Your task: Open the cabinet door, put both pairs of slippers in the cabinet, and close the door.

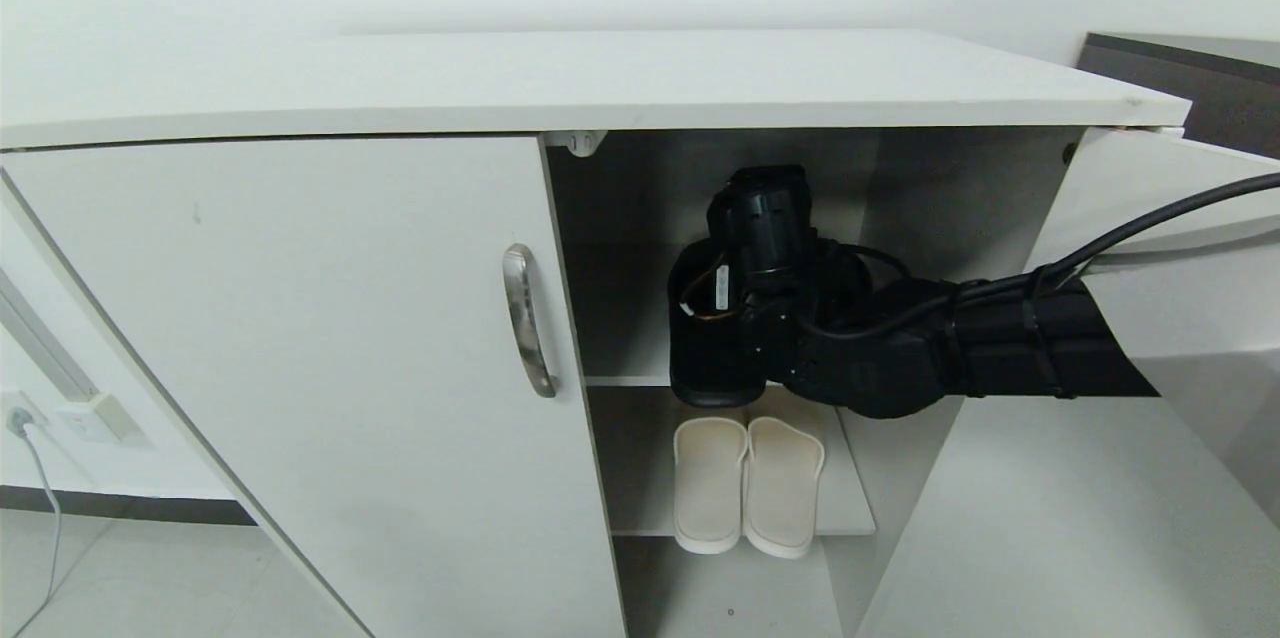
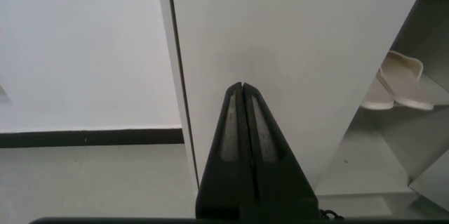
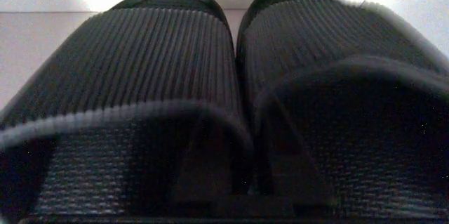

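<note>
Two black slippers (image 3: 161,62) are side by side in my right claw (image 3: 244,171), which is opening where their inner edges meet. My right arm (image 1: 1000,338) enters from the right edge of the head view, with the wrist bent into the open cabinet (image 1: 600,78). It is letting go of the pair at the upper shelf (image 1: 625,381), frame centre. Just below, white slippers (image 1: 745,488) lie together on the lower shelf (image 1: 850,508). My left claw (image 2: 242,94) is clenched on nothing, facing the closed left door (image 1: 300,338).

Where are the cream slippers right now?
In the head view, the cream slippers lie on the open cabinet's lower shelf, right of centre, just below the black slippers.
</note>
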Motion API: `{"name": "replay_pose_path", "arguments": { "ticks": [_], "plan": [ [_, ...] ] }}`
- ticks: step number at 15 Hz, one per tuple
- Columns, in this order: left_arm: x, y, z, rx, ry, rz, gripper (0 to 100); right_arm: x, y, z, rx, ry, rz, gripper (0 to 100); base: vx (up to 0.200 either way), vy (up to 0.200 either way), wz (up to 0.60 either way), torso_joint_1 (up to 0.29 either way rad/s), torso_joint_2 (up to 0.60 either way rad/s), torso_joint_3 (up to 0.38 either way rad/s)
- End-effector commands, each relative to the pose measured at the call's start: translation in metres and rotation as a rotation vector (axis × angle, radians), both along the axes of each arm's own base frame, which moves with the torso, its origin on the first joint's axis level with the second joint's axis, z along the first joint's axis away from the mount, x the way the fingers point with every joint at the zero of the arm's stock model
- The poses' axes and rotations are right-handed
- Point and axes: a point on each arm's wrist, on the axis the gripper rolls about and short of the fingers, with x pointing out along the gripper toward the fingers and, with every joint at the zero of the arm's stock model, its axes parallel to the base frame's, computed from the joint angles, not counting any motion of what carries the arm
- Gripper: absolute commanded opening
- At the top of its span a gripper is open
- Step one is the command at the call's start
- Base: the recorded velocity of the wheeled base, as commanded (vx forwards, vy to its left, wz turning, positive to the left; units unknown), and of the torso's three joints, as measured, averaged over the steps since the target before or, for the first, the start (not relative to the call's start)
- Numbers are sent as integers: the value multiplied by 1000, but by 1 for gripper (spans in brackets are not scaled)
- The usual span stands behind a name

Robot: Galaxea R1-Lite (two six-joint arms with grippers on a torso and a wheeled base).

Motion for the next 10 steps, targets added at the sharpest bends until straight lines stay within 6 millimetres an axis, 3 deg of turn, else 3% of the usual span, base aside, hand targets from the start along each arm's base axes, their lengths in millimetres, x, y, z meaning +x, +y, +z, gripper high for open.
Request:
{"name": "replay_pose_path", "arguments": {
  "ticks": [1, 6, 10],
  "plan": [
    [0, 0, 0, 0, 1, 1, 0, -2, -1, 1, -1, 1, 2, 100, 0, 0, 0, 0, 0, 0],
    [0, 0, 0, 0, 1, 1, 0, -25, -7, 12, -4, 3, 27, 100, 0, 0, 0, 0, 0, 0],
    [0, 0, 0, 0, 1, 1, 0, -67, -12, 21, -6, 6, 89, 100, 0, 0, 0, 0, 0, 0]
  ]
}}
